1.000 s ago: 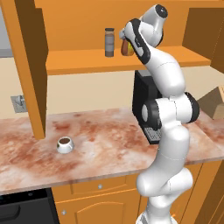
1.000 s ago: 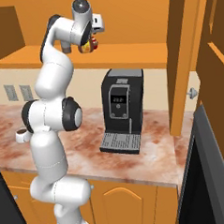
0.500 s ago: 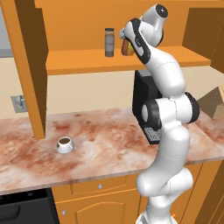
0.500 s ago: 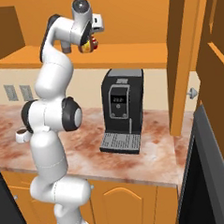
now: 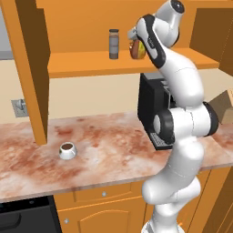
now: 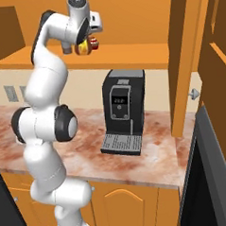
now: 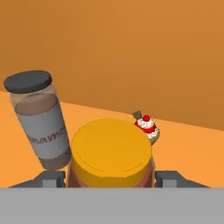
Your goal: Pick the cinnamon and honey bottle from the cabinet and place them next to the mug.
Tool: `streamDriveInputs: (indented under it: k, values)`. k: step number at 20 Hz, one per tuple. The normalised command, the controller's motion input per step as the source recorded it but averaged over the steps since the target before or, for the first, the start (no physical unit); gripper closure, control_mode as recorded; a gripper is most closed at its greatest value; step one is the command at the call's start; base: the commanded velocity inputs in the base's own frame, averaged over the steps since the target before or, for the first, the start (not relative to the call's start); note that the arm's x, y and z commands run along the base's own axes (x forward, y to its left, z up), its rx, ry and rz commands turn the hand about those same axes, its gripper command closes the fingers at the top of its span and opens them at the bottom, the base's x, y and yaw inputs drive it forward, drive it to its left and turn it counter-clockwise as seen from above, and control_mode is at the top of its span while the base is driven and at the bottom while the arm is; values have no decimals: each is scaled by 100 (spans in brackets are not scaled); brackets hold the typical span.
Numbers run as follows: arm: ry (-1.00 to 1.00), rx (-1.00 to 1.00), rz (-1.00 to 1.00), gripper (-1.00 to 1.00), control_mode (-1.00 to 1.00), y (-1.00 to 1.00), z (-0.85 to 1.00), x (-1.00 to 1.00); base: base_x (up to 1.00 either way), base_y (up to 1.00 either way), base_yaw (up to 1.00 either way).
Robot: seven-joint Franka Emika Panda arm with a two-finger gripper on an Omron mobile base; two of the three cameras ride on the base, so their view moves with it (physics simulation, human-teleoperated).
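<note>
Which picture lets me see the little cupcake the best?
The hand view: the cupcake shows its red cherry and white frosting, just behind the honey bottle on the cabinet shelf. In the right base view it is a tiny red dot beside the bottle.

Shelf board of the cabinet (image 5: 82, 63): the cinnamon (image 5: 113, 43) stands upright, with the honey bottle (image 5: 136, 50) just beside it on its right. In the hand view a cupcake (image 7: 147, 126) sits behind the honey bottle, apparently close to it. The gripper (image 7: 111, 178) brackets the honey bottle, one fingertip at each side. On the worktop (image 5: 104, 150) below, the mug (image 5: 67, 150) sits left, well apart from the coffee machine (image 6: 124, 112) standing under the shelf on the right.
</note>
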Motion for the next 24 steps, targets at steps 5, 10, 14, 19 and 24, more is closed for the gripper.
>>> streamDriveInputs:
  k: [5,10,14,19,24]
  values:
    - [-8,0,0,100,-100,0,0,-85,0,0,0]
    - [-12,0,0,100,-100,0,0,-100,0,0,0]
    - [-9,0,0,100,-100,0,-17,-100,0,0,0]
    - [-3,0,5,100,-100,3,-23,-100,0,0,0]
    - [0,0,23,100,-100,24,-32,-93,0,0,0]
